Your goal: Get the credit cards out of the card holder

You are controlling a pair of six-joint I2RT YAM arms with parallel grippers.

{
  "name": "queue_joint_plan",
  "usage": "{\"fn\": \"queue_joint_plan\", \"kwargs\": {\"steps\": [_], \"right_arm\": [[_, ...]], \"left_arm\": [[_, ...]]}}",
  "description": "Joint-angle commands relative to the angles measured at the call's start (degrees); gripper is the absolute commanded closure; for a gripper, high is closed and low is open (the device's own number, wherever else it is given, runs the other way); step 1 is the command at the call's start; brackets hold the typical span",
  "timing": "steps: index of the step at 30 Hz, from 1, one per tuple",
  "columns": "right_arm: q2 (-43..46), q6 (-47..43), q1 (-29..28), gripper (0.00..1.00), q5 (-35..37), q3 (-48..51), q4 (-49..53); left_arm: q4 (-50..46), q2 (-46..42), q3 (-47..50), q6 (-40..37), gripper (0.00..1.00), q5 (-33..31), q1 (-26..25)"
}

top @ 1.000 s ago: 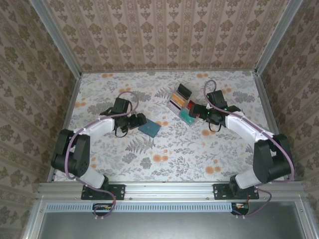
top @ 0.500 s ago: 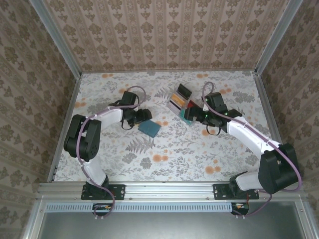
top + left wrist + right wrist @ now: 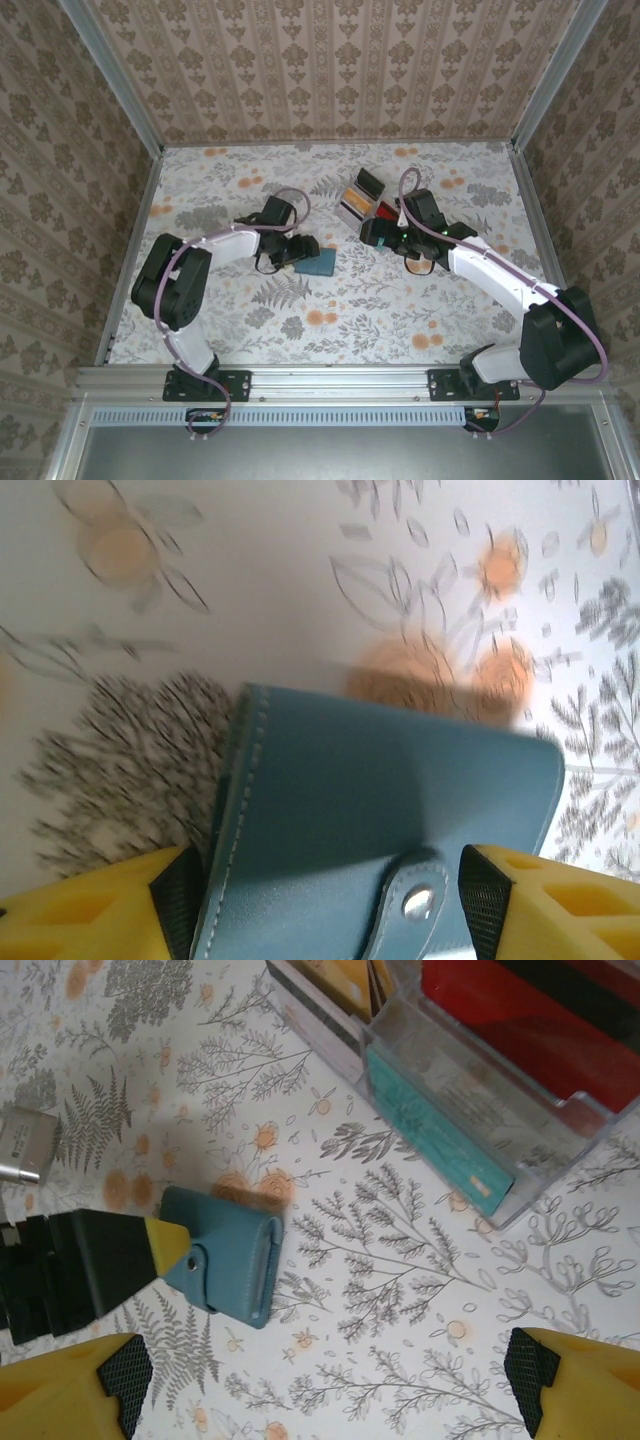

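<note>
My left gripper [image 3: 325,908] has its jaws spread either side of the card holder [image 3: 390,790], a yellow finger with its black pad [image 3: 180,905] right at each of the holder's two opposite edges; whether the pads actually press on it I cannot tell. The card holder lies flat on the flowered table [image 3: 330,320], folded closed, teal-blue with pale stitching along one edge and a strap with a metal snap [image 3: 417,902] lying across its cover between my fingers. From above, the left gripper [image 3: 298,250] comes at the card holder [image 3: 320,264] from its left side, my left arm curving back from there toward its base at the near edge. My right gripper [image 3: 328,1380] is wide open with nothing but bare table between its jaws; it is off the card holder, to the right of it and a little farther back, with the card holder [image 3: 235,1260] lying apart from my right fingers. Beyond the right gripper [image 3: 375,232], farther still from the card holder, stands the clear compartment tray [image 3: 540,1175], with a teal card [image 3: 430,1125] upright in its nearest slot and red contents [image 3: 520,1020] behind
</note>
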State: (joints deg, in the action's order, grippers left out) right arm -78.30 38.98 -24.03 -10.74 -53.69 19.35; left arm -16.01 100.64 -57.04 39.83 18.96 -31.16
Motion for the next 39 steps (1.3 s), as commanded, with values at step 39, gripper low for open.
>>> {"fn": "queue_joint_plan", "kwargs": {"steps": [39], "right_arm": [[-11.1, 12.2, -8.6, 0.24, 2.6, 0.0, -3.5]], "left_arm": [[-5.6, 5.3, -8.1, -5.3, 0.47, 7.5, -3.0]]}}
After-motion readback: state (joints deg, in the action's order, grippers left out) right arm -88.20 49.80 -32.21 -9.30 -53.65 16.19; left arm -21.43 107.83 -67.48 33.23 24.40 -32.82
